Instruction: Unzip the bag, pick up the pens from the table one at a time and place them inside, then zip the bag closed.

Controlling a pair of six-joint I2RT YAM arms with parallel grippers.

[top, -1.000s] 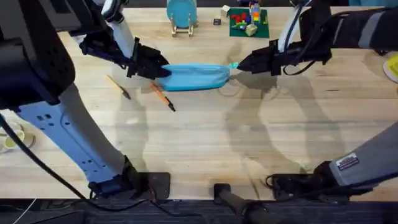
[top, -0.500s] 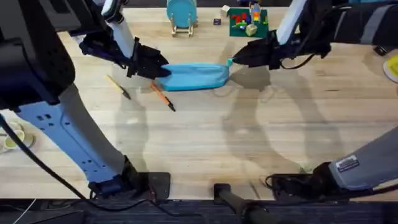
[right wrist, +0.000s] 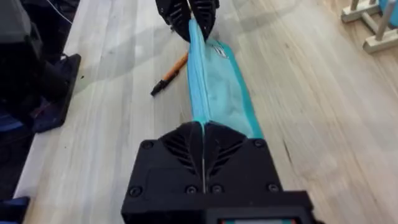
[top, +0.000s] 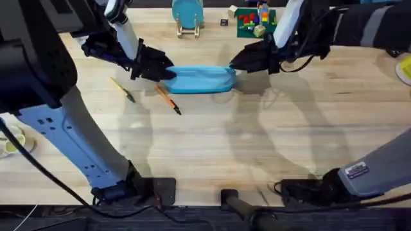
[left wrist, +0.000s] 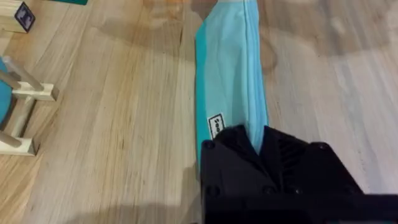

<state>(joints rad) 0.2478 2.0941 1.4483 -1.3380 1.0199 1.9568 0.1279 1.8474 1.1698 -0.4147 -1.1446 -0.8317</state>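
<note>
I've got the bag (top: pixel 200 79) stretched along the tabletop's (top: pixel 257 147) far side, left hand (top: pixel 162 69) clamped on one end, right hand (top: pixel 235 64) pinching the zipper end. Unzipping underway, I reckon; both pens (top: pixel 167 101) lie beside it, waiting.

Bag (top: pixel 200 79) lying lengthwise across the far middle of the table (top: pixel 212 147). Left gripper (top: pixel 168 72) at its left end, right gripper (top: pixel 232 65) at its right end, each touching it. One pen (top: pixel 167 99) just in front of the bag's left end, slanting toward the near side; another pen (top: pixel 122 89) farther left, apart from it. Stand (top: pixel 187 18) behind the bag at the far edge, toy blocks (top: pixel 255 22) to its right.
</note>
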